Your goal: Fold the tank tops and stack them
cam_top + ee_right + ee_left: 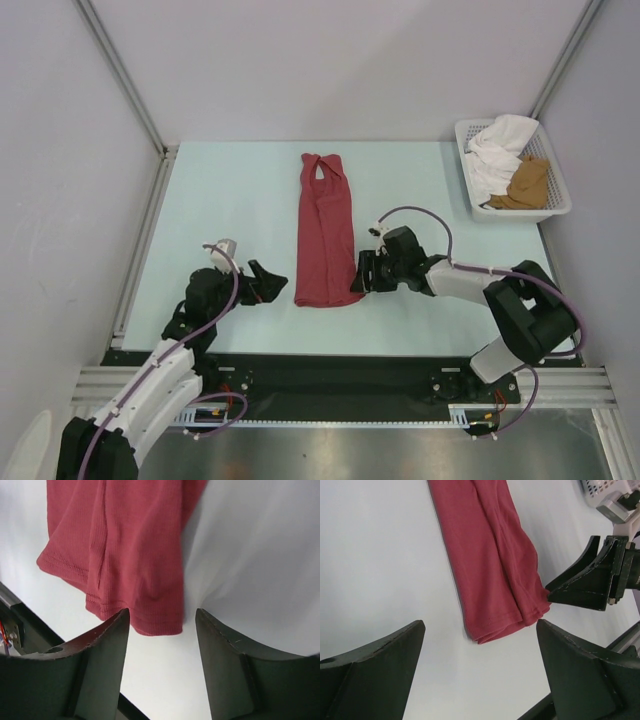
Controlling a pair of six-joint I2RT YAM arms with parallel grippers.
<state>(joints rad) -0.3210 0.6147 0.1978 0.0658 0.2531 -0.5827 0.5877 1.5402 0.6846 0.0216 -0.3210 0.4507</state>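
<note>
The left gripper [268, 280] sat low over the table [220, 190] at about 8 o'clock from its centre, just left of the red top's near end; its fingers [380, 670] stood wide apart with nothing between them.

The red top [325, 235] lay flat in mid-table, folded lengthwise into a long narrow strip running from 12 to 6 o'clock; the straps and scooped neck were at the 12 o'clock end, the hem at the 6 o'clock end, with a lengthwise crease down the middle.

The right gripper [360, 277] was at the hem's right corner, coming in from 3 o'clock; its fingers [100, 655] were partly open and straddled that corner, which lay in the gap between them; they seemed to touch the cloth's edge, though no grip showed and the wrist view did not settle it.

The basket [555, 205] stood at about 2 o'clock, at the table's far right corner, well apart from both grippers; a white cloth [497, 150] filled its far and left part, and the tan top [527, 185] lay crumpled in it at the near right, touching the white cloth.
</note>
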